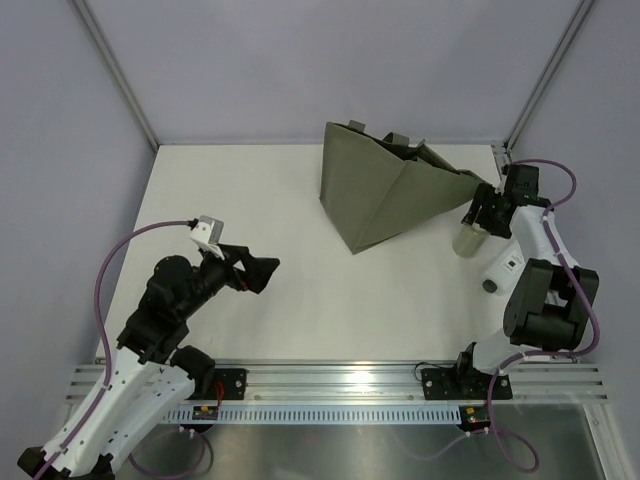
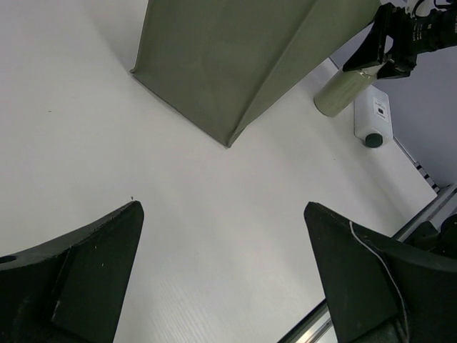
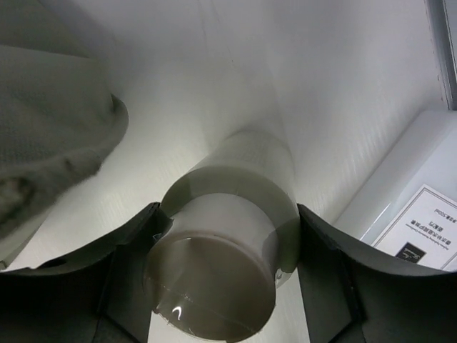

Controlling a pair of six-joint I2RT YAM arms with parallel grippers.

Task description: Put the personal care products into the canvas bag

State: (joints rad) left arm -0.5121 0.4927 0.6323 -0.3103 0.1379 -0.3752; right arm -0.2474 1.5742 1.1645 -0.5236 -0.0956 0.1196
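The right claw [image 3: 225,275] clamped the upright cream bottle [image 3: 239,189] just right of the bag [image 1: 380,190]; the left claw [image 1: 262,271], apart, hung farther off.

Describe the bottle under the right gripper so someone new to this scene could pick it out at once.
Find the olive canvas bag at the far side of the table; at its right corner the right gripper straddles a cream cylindrical bottle standing upright. Its only neighbour, a white flat bottle with a dark cap, lies on its side.
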